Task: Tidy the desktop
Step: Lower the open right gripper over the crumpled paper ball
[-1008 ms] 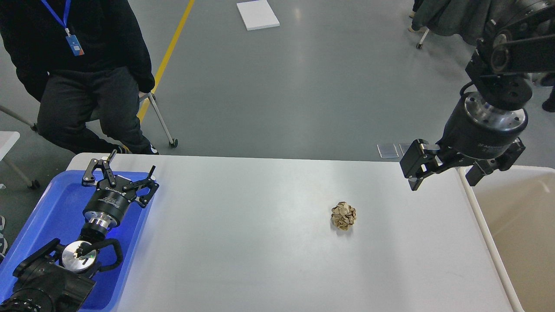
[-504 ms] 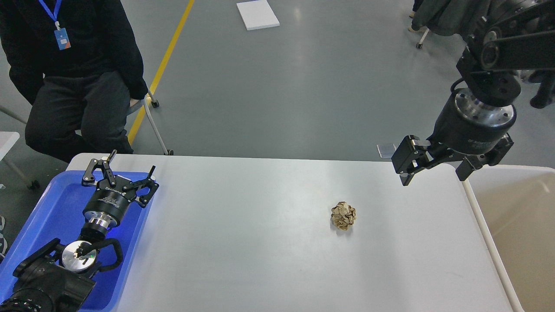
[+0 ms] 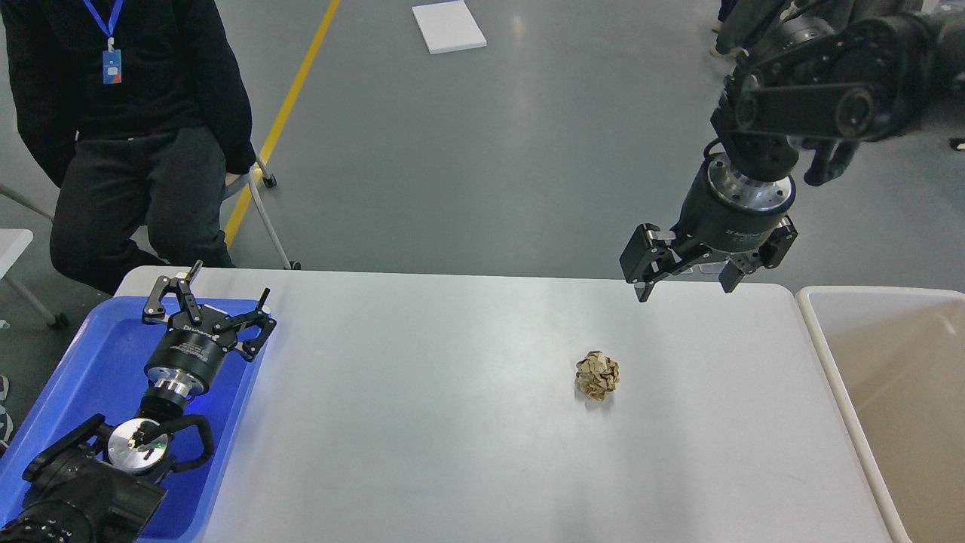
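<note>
Right hand (image 3: pixel 682 275) spread above left-right desktop (image 3: pixel 482 422)

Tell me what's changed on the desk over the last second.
The right gripper swung left from over the beige bin to the desktop's far edge, open and empty; nothing was grasped or released. The person behind shifted slightly. The crumpled paper ball, the open left gripper and the blue tray stayed put.

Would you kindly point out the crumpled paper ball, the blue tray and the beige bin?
crumpled paper ball (image 3: pixel 597 375), head view, its middle.
blue tray (image 3: pixel 90 354), head view, bare floor.
beige bin (image 3: pixel 818 343), head view, left rim.
</note>
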Robot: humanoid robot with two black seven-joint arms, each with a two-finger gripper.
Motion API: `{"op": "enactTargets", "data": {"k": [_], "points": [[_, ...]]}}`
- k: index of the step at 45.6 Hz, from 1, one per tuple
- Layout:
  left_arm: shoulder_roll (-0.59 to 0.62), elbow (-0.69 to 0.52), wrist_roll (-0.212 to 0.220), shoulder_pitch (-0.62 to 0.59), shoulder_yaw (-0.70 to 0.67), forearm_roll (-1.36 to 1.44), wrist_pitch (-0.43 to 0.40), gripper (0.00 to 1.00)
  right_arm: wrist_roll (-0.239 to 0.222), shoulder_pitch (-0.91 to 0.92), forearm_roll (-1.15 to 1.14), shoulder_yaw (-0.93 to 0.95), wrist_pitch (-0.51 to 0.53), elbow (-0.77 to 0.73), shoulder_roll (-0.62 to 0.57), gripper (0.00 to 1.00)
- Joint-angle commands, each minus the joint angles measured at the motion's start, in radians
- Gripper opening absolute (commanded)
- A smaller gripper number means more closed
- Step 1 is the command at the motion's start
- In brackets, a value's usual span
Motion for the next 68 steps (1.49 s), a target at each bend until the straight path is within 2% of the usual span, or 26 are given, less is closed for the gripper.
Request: {"op": "enactTargets", "data": {"k": [1,6,14,17,31,46,52,68], "points": [[0.000,0.000,0.000,0.000,0.000,0.000,0.000,1.00,-0.002,-0.185,-0.009,0.053,0.000,-0.187,0.041,1.00],[0.000,0.000,0.000,0.000,0.000,0.000,0.000,1.00,-0.002,-0.245,-0.009,0.066,0.000,-0.226,0.084,1.00],[0.000,0.000,0.001,0.000,0.000,0.002,0.000,1.00,-0.003,-0.356,-0.023,0.087,-0.011,-0.311,0.084,1.00],[0.000,0.000,0.001,0.000,0.000,0.002,0.000,1.00,-0.005,-0.400,-0.029,0.089,-0.056,-0.341,0.084,1.00],[0.000,0.000,0.001,0.000,0.000,0.002,0.000,1.00,-0.017,-0.599,-0.029,0.139,-0.406,-0.416,0.084,1.00],[0.000,0.000,0.001,0.000,0.000,0.002,0.000,1.00,-0.026,-0.747,-0.031,0.231,-0.613,-0.476,0.084,1.00],[0.000,0.000,0.001,0.000,0.000,0.002,0.000,1.00,-0.025,-0.790,-0.037,0.287,-0.661,-0.491,0.084,1.00],[0.000,0.000,0.000,0.000,0.000,0.000,0.000,1.00,-0.023,-0.928,-0.127,0.343,-0.672,-0.571,0.084,1.00]]}}
